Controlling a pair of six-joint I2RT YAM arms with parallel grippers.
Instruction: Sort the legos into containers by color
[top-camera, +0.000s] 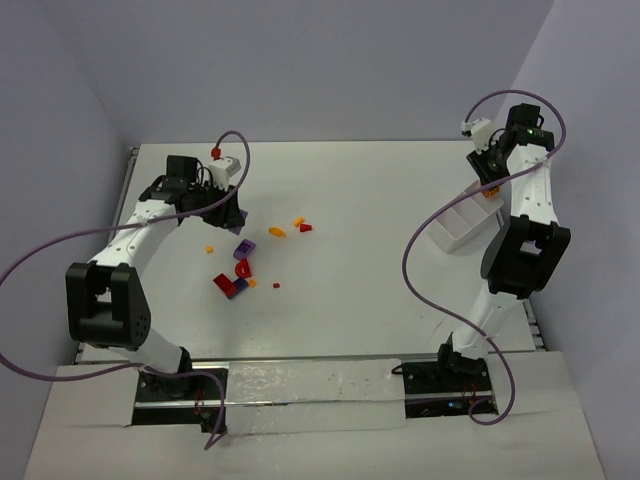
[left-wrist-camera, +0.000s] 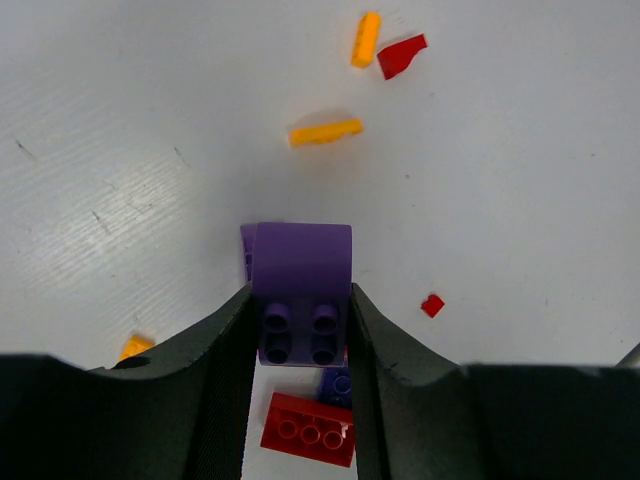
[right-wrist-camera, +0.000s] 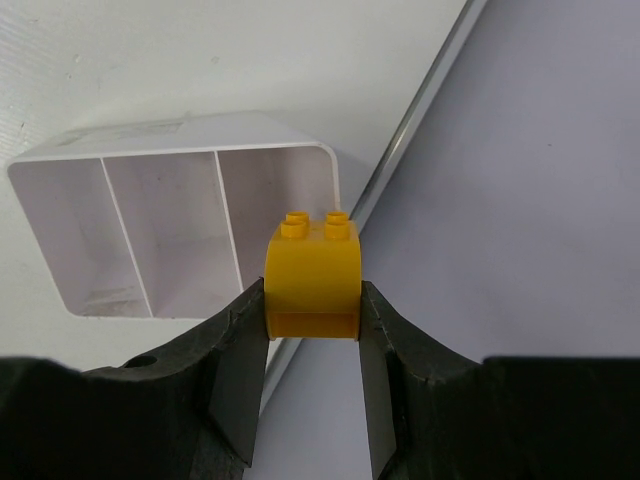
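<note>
My left gripper (left-wrist-camera: 300, 335) is shut on a purple lego with a rounded top (left-wrist-camera: 300, 285) and holds it above the table; it also shows in the top view (top-camera: 226, 207). Below it lie a red brick (left-wrist-camera: 308, 428) and a small purple piece (left-wrist-camera: 336, 384). My right gripper (right-wrist-camera: 312, 315) is shut on an orange lego (right-wrist-camera: 312, 280), over the far right corner of the white container (right-wrist-camera: 180, 215), which has three compartments that look empty. In the top view the right gripper (top-camera: 490, 186) hangs over the container's far end (top-camera: 458, 225).
Loose legos lie mid-table: orange pieces (top-camera: 277, 232) (top-camera: 209, 249), a red piece (top-camera: 306, 227), a purple one (top-camera: 241, 246), red ones (top-camera: 243, 268) (top-camera: 224, 283). The table's metal edge rail (right-wrist-camera: 420, 110) runs just right of the container.
</note>
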